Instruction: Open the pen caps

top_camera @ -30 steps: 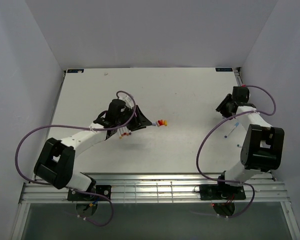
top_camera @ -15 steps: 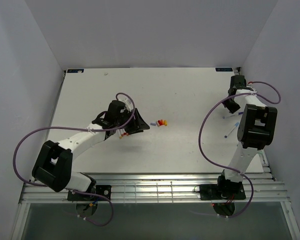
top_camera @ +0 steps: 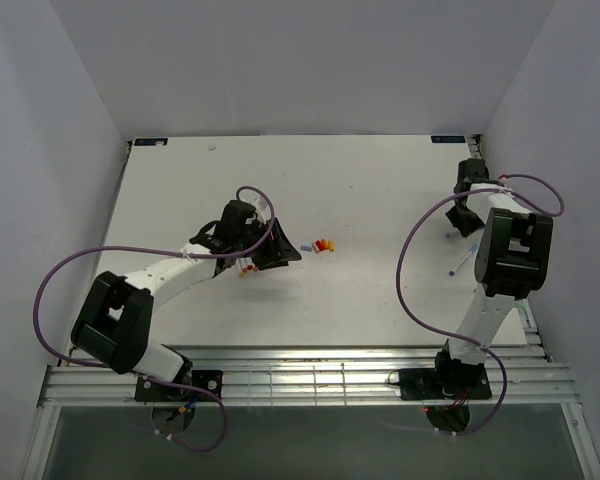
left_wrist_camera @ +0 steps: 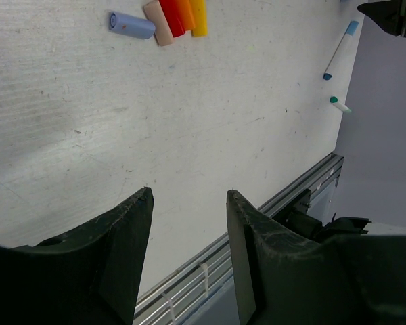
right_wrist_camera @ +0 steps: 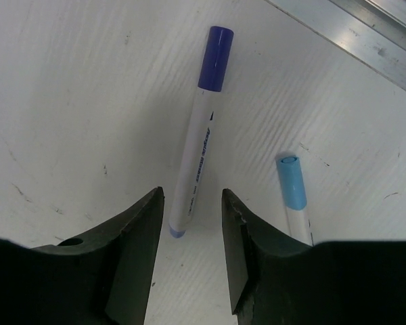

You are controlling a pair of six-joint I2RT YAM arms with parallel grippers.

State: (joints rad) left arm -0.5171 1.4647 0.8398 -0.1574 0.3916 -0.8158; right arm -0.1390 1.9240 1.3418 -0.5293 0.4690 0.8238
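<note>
The right gripper [right_wrist_camera: 191,203] stood open astride the white barrel of the blue-capped pen [right_wrist_camera: 193,156] at the far right of the table [top_camera: 380,190], apparently positioned to clamp it; its blue cap [right_wrist_camera: 215,49] was on. The left gripper [left_wrist_camera: 188,203] hung open and empty near the loose pen caps [left_wrist_camera: 169,13] at mid-table.

Bare worktop [top_camera: 380,200] spans the middle and far side; loose pen caps [top_camera: 324,245] cluster left of centre, pens [right_wrist_camera: 193,156] crowd the right edge
</note>
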